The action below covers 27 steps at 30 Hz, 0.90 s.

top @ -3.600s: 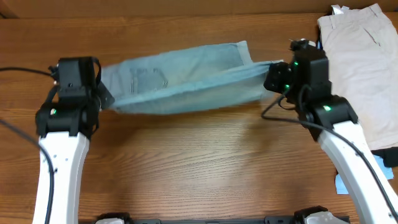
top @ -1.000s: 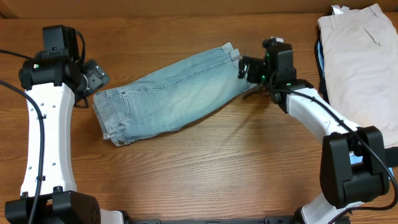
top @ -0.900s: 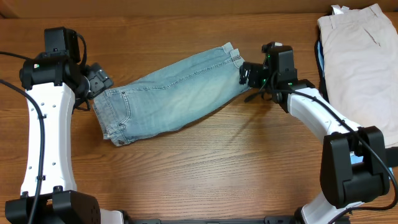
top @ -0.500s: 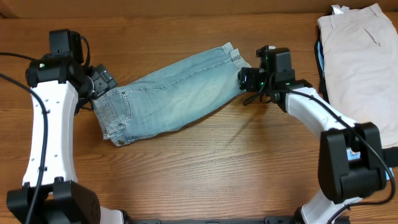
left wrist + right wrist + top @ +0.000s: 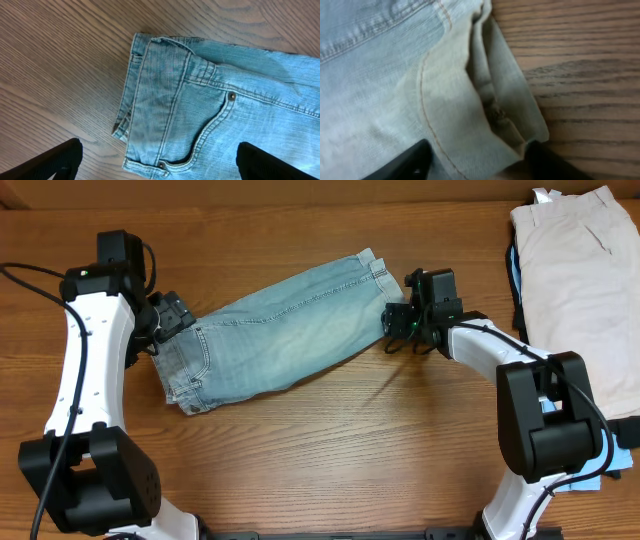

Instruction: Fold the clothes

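The right jaws are standing apart around the leg hem of the jeans, the left jaws gaping wide above the waistband. The jeans are lying slanted on the tabletop. I think both should be pinching every layer before lifting.

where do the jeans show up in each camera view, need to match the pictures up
Overhead: the jeans lie diagonally left of centre, waistband at the left, hem at the upper right.
Left wrist: the waistband end and a riveted pocket fill the right and lower part.
Right wrist: the leg hem fills the left and centre.
Shared landmark: the wood-grain table under them, seen in all three.
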Each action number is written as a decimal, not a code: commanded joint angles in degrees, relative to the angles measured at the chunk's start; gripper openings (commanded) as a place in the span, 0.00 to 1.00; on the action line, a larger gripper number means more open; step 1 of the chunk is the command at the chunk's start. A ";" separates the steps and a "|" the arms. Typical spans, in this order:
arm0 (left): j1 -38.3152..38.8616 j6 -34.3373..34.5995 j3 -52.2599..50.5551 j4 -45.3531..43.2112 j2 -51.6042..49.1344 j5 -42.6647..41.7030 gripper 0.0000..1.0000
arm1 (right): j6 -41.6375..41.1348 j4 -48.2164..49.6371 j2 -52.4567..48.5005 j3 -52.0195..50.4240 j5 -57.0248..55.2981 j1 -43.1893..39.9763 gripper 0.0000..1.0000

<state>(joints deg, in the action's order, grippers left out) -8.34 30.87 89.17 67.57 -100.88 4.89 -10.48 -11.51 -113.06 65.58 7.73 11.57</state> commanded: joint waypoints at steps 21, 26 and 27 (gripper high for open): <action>0.24 -1.33 -0.31 -0.57 -0.39 -0.46 1.00 | -10.73 -10.32 -2.10 2.27 -10.27 -1.66 0.04; 0.68 -1.33 -0.31 -0.35 -0.39 -0.50 1.00 | -15.54 -23.30 2.75 2.43 -14.80 -3.41 0.04; 0.96 -1.36 -0.31 -0.31 -0.39 -0.48 1.00 | -17.07 -25.92 3.69 2.43 -14.73 -3.80 0.04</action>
<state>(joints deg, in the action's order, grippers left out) -8.23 30.87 89.17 67.31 -100.95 4.86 -22.24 -31.62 -111.46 69.41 -0.21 10.28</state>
